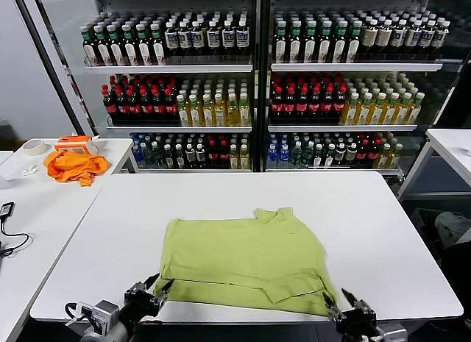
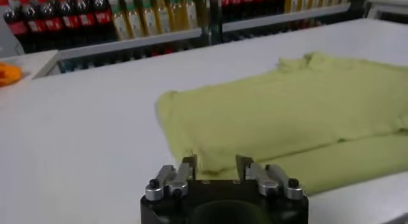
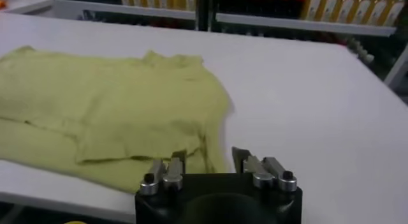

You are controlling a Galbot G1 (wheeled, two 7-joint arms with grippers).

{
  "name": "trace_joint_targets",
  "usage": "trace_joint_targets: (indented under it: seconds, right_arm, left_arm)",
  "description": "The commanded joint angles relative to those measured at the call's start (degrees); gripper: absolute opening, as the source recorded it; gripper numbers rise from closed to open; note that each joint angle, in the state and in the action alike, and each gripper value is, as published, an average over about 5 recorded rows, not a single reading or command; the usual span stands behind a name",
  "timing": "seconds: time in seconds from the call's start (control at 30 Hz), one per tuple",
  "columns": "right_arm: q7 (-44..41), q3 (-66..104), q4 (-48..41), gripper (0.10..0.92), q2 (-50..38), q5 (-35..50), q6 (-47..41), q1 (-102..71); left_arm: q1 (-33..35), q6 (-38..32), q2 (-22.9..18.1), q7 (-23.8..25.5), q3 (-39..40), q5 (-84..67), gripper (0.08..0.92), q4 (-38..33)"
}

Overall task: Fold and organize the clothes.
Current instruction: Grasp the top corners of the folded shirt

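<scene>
The light yellow-green T-shirt (image 1: 246,259) lies partly folded on the white table (image 1: 383,232), its sleeves turned in and its neck toward the shelves. It also shows in the left wrist view (image 2: 287,117) and the right wrist view (image 3: 108,110). My left gripper (image 1: 153,289) is open at the table's front edge, just before the shirt's front left corner (image 2: 215,164). My right gripper (image 1: 346,304) is open at the front edge by the shirt's front right corner (image 3: 208,158). Neither holds anything. The printed graphic is hidden.
A bright orange cloth (image 1: 73,165), an orange-and-white tool (image 1: 76,143) and a tape roll (image 1: 33,146) lie on a side table at the left. Drink-bottle shelves (image 1: 257,84) stand behind the table. Another white table (image 1: 452,147) is at the right.
</scene>
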Motion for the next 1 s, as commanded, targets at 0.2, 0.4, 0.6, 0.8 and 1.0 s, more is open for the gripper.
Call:
trace_joint_targets:
  seconds: [0.2,0.4,0.6,0.8,1.0]
  right_arm:
    - [7.13,-18.20,-17.36,0.812,0.39,5.33,-2.74,40.29]
    - [11.31,-27.42,-28.96,0.822,4.67,7.01,-2.73,53.53]
    - [11.88,-29.09,-38.72,0.823,8.86,7.53,-2.74,58.27]
    - [12.03,-31.18,-45.62,0.823,13.14,7.12,-2.67,60.04]
    - [13.74,-33.10,-51.14,0.823,16.70,4.70,-2.14,61.30]
  left_arm:
    - [-16.72,-5.88,2.05,3.52,4.63,-5.80,0.718,10.03]
    - [-29.09,-6.94,1.95,4.42,11.58,-6.18,0.818,21.45]
    - [-37.01,-5.68,1.71,4.57,16.56,-6.60,0.822,30.67]
    - [-40.70,-5.69,0.29,4.96,18.83,-7.03,0.823,35.52]
    - [-44.77,-5.89,-0.93,5.48,21.20,-7.27,0.823,40.31]
